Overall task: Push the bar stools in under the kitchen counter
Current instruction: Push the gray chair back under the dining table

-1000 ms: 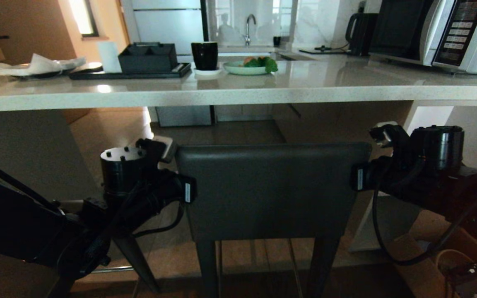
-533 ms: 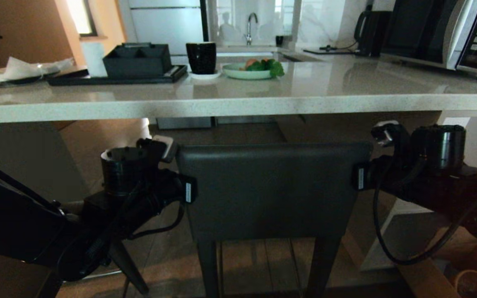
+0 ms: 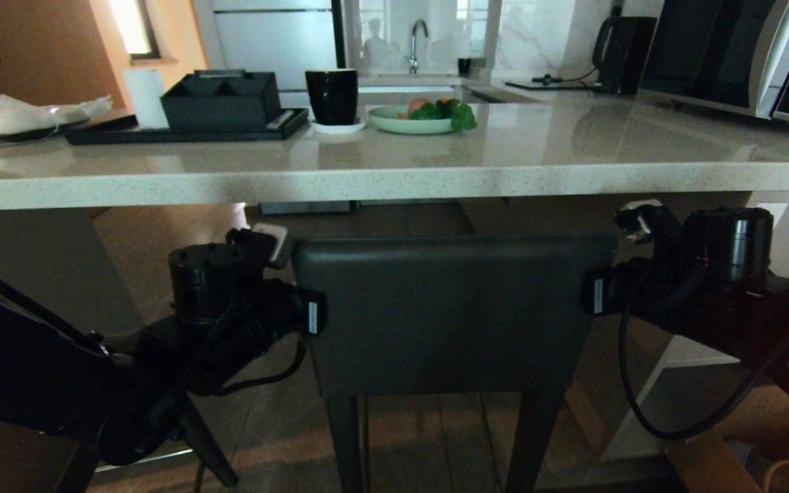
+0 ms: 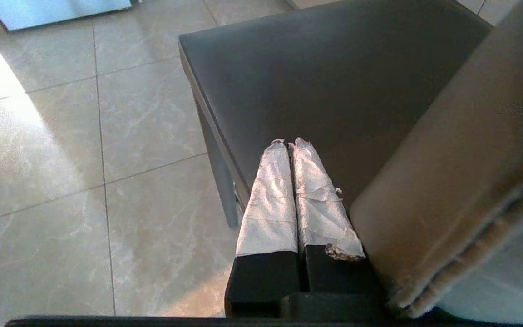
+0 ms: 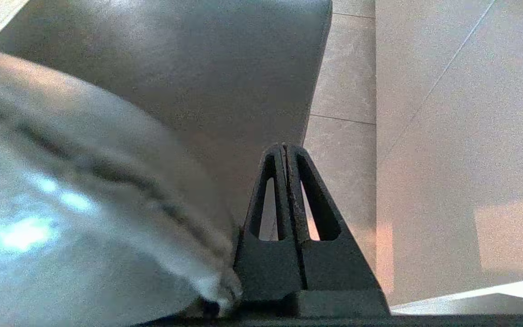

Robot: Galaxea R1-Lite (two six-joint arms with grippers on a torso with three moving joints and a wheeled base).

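Observation:
One bar stool fills the middle of the head view; its dark leather backrest (image 3: 449,315) stands just below the front edge of the kitchen counter (image 3: 394,183). My left arm (image 3: 230,308) is against the backrest's left side and my right arm (image 3: 696,287) against its right side. The left gripper (image 4: 288,143) is shut, its taped fingers lying over the seat (image 4: 334,81) beside the backrest (image 4: 461,172). The right gripper (image 5: 284,147) is also shut and empty, over the right edge of the seat (image 5: 198,68) next to the backrest (image 5: 61,204).
On the counter stand a black tray with a box (image 3: 220,103), a black cup (image 3: 331,96), a green plate of vegetables (image 3: 422,118), a kettle (image 3: 620,44) and a microwave (image 3: 730,55). The counter's white side panel (image 3: 668,383) rises right of the stool. Tiled floor (image 4: 61,159) lies underneath.
The whole head view has moved toward the counter: its edge sits lower and nearer in the picture. The stool keeps its place between my two arms. Both grippers stay shut.

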